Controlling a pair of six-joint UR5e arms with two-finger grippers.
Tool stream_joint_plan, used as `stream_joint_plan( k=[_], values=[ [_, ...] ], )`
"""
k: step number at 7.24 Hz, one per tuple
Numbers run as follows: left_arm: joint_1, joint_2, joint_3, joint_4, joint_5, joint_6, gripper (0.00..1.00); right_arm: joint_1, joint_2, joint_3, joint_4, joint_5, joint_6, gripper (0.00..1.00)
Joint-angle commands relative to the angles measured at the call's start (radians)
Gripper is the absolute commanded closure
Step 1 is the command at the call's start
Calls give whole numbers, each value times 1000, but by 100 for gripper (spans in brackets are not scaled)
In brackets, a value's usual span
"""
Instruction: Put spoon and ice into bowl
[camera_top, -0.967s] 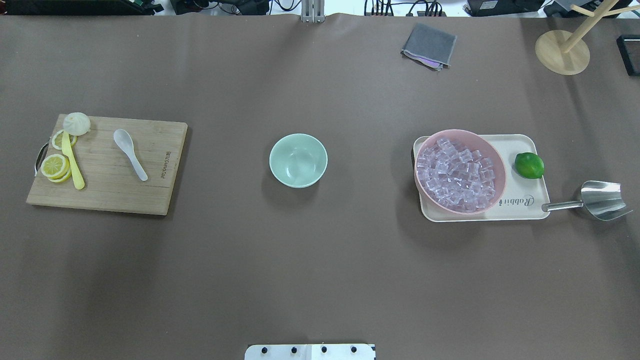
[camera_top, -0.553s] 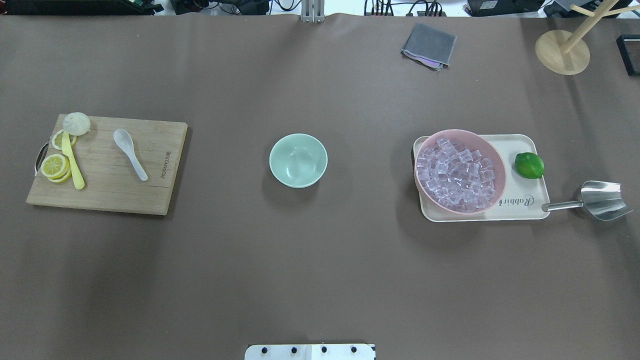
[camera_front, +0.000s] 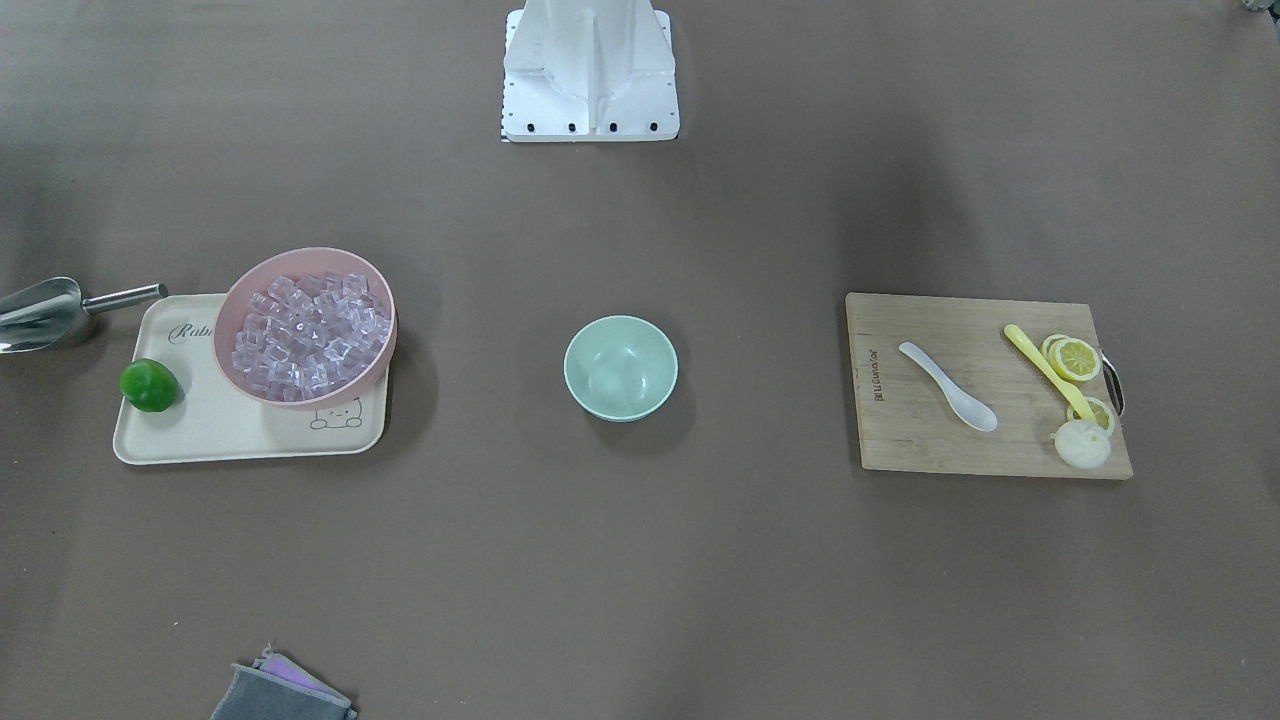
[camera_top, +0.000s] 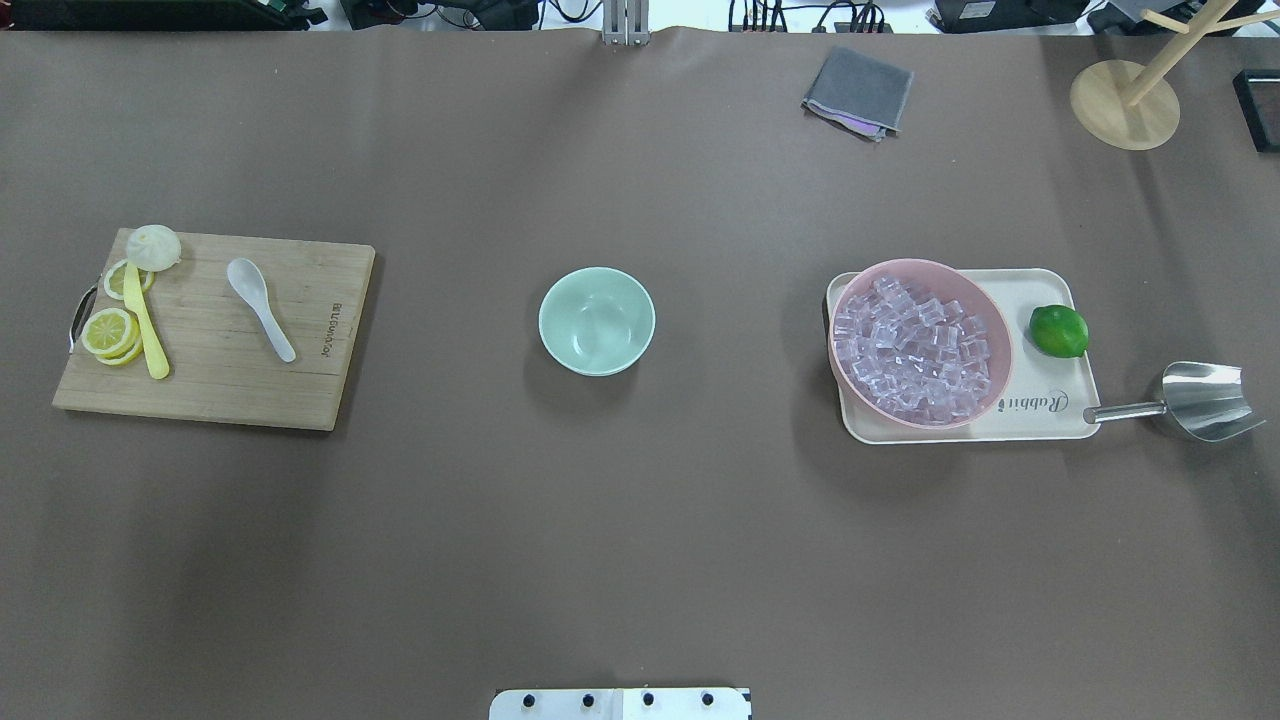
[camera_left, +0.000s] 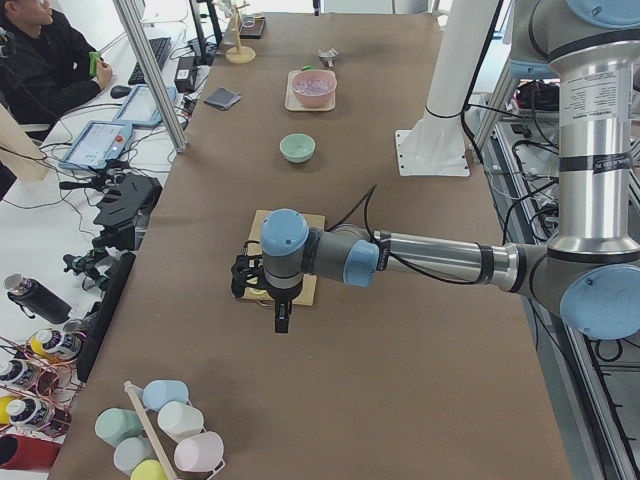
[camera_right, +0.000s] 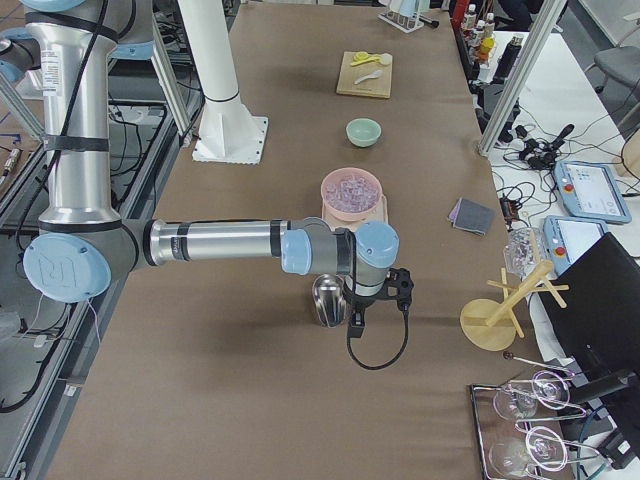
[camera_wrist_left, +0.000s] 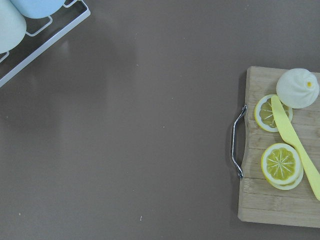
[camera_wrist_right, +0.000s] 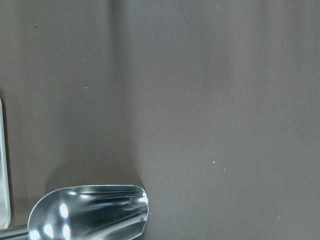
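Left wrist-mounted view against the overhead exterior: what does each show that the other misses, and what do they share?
Only the wrist view shows a wire rack with pale cups at its top-left corner. Only the overhead shows the spoon, the empty bowl, the ice in the pink bowl, the tray, lime, steel scoop and grey cloth. Both show the cutting board at its handle end, with lemon slices, yellow utensil and white dome-shaped piece.
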Motion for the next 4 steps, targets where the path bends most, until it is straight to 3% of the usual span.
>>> stream_joint_plan(
  k=[1, 4],
  values=[
    [0, 0, 2, 0, 1, 0, 1, 0, 1, 2, 0, 2, 5, 0],
    [0, 0, 8, 0, 0, -1, 1, 0, 4, 4, 0, 2, 5, 0]
  ],
)
